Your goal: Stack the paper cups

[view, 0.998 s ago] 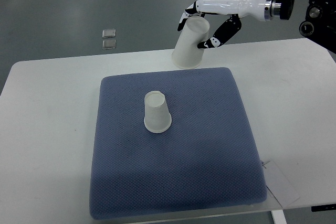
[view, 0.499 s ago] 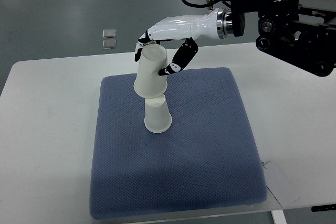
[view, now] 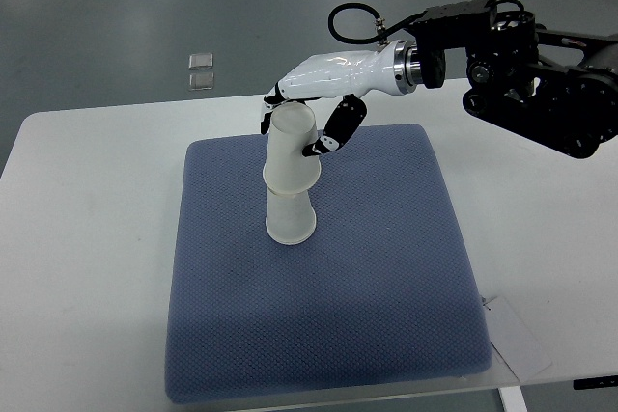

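Right hand (view: 314, 108) reaching in from the upper right, fingers curled around an upside-down white paper cup (view: 292, 149), that cup held over a second inverted paper cup (view: 290, 219), the lower one standing centre-left on a blue textured mat (view: 386, 277), mat lying on a white table (view: 87, 238)

I see my right hand (view: 311, 121) reaching in from the right, fingers (view: 340, 126) wrapped around the upper cup (view: 292, 150), which is held mouth-down over the lower cup (view: 290, 219) on the blue mat (view: 386, 277) covering the white bench (view: 87, 238).
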Controlling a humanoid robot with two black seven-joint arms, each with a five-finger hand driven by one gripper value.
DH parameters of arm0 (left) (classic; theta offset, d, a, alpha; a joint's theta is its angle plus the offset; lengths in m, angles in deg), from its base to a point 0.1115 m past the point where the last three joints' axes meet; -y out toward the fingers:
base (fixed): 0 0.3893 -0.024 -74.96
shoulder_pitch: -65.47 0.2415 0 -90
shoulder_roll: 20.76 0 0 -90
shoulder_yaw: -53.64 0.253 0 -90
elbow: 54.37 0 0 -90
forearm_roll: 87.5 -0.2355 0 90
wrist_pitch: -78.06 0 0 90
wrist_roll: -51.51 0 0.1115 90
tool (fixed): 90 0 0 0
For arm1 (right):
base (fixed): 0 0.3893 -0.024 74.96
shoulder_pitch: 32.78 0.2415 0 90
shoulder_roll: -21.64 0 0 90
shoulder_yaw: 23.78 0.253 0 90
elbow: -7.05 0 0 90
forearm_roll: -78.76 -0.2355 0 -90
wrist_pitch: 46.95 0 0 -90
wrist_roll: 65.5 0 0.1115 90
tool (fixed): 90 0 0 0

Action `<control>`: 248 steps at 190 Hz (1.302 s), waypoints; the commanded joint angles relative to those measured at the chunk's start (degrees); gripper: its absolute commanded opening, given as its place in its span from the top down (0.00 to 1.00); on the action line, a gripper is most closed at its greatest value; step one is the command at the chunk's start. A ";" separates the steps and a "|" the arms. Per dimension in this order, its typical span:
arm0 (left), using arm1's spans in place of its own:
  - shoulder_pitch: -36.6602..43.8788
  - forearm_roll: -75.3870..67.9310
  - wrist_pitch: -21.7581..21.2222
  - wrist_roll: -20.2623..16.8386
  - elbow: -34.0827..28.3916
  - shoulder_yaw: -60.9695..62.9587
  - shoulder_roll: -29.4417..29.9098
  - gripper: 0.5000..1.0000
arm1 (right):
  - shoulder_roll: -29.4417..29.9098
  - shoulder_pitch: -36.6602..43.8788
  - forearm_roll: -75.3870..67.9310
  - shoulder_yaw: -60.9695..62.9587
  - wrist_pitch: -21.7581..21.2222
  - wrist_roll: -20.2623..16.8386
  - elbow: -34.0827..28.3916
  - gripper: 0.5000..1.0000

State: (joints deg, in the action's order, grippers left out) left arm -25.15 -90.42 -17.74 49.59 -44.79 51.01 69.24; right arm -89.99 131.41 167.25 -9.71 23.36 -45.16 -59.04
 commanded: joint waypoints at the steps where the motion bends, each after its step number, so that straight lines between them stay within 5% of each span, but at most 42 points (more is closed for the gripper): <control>1: 0.00 0.02 0.00 -0.02 0.00 0.00 0.00 0.00 | 0.01 -0.01 0.01 -0.10 0.00 -0.03 0.00 0.95; 88: 0.00 -0.07 0.00 -0.02 0.00 0.00 0.00 0.00 | 1.59 -1.59 0.01 -0.01 0.00 -0.91 0.00 0.88; 115: 0.00 0.02 0.00 -0.02 0.00 0.00 0.00 0.00 | 1.68 -2.38 0.01 0.08 0.44 -1.61 0.00 0.59; 142: 0.00 0.02 0.00 -0.02 0.00 0.00 0.00 0.00 | 1.94 -3.00 -0.08 0.08 3.78 -1.61 0.00 0.20; 248: 0.00 0.02 0.00 -0.02 0.00 0.00 0.00 0.00 | -3.51 -9.41 -9.03 3.85 4.13 -1.70 3.60 0.17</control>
State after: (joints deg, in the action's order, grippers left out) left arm -25.15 -90.41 -17.74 49.57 -44.79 51.01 69.24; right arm -92.31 124.81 164.26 -8.22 27.54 -46.78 -58.01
